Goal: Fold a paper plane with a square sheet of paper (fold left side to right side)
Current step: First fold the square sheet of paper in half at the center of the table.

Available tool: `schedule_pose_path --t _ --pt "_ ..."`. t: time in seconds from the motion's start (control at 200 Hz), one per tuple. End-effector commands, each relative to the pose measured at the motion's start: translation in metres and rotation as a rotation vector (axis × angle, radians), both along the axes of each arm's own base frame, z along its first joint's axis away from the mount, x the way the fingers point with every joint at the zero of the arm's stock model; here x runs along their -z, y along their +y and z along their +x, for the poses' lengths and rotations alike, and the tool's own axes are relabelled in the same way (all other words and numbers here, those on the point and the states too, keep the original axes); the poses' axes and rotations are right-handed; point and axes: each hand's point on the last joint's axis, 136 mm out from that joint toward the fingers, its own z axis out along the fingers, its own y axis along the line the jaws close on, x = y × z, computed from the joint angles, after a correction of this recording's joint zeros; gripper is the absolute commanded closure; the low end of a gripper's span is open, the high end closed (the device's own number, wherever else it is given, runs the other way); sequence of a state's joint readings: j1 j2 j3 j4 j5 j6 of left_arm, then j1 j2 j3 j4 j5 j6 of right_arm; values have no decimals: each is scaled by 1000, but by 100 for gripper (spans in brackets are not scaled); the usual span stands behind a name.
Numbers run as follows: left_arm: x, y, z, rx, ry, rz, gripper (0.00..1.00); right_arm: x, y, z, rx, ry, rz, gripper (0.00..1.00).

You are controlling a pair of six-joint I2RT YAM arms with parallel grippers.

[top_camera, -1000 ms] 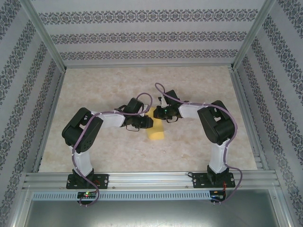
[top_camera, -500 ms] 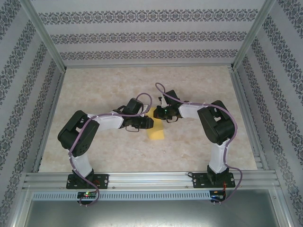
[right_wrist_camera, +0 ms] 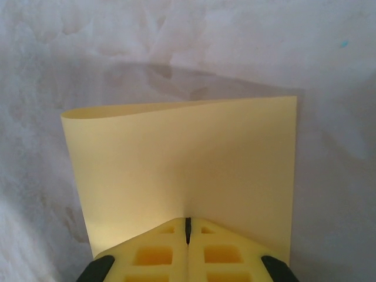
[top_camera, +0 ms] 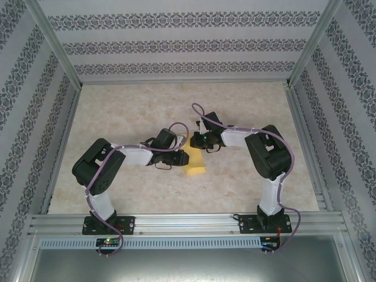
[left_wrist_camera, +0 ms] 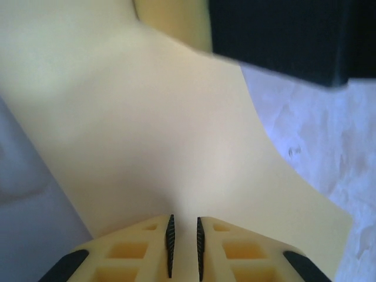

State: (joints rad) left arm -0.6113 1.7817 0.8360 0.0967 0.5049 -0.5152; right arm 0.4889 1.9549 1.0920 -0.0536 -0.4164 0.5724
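The square sheet of paper (top_camera: 197, 165) is bright yellow and lies bowed at mid-table between the two arms. My right gripper (top_camera: 198, 145) comes from the right. Its jaws are shut on the sheet's edge (right_wrist_camera: 182, 158), and the paper curls up at the far left corner (right_wrist_camera: 188, 222). My left gripper (top_camera: 184, 157) comes from the left, its jaws a narrow gap apart (left_wrist_camera: 184, 222). The sheet (left_wrist_camera: 176, 135) rises in a soft ridge that runs toward that gap. I cannot tell whether paper sits between the pads. A paper plane is out of view.
The table top (top_camera: 117, 111) is pale marble-patterned, with patterned walls and aluminium rails (top_camera: 176, 220) around it. The right arm's dark wrist (left_wrist_camera: 294, 35) hangs close above the sheet's far corner in the left wrist view.
My left gripper has dropped toward the near side beside the sheet and its jaws have narrowed. More of the yellow sheet shows beneath the right gripper, which has held still.
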Motion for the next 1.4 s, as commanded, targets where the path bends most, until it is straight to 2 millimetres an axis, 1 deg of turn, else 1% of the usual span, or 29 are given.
schedule_pose_path --t 0.0,0.155,0.225,0.325,0.43,0.495,0.609,0.724,0.834,0.904,1.014,1.194,1.294,1.394 --pt "0 0 -34 88 9 7 79 31 -22 -24 20 109 -131 95" --pt "-13 2 -54 123 -15 -10 79 33 -23 -25 21 115 -138 96" --pt "-20 5 -57 108 -27 -29 79 33 -24 -25 21 114 -139 96" --pt "-37 11 -53 72 -75 -31 77 31 -23 -25 19 111 -136 96" --pt "-53 15 -38 31 -125 -36 74 30 -22 -25 18 110 -136 95" --pt "-56 14 -29 24 -133 -38 74 29 -22 -25 15 109 -138 96" --pt "-52 2 -16 47 -124 -47 74 29 -22 -27 12 112 -142 95" --pt "-41 -12 -8 73 -109 -70 74 28 -24 -27 12 107 -148 96" --pt "-29 -17 -1 76 -104 -73 75 27 -23 -28 9 106 -148 96" --pt "-20 -19 -1 81 -84 -65 76 26 -23 -28 9 106 -147 95" --pt "-9 -18 -7 90 -59 -57 77 25 -23 -27 6 103 -153 95" --pt "3 -15 -29 133 -23 -27 80 25 -24 -27 6 103 -157 95" --pt "5 -11 -42 156 -8 -24 83 25 -25 -27 7 105 -162 95" --pt "3 -9 -55 182 -3 -26 84 26 -25 -27 8 106 -164 95"
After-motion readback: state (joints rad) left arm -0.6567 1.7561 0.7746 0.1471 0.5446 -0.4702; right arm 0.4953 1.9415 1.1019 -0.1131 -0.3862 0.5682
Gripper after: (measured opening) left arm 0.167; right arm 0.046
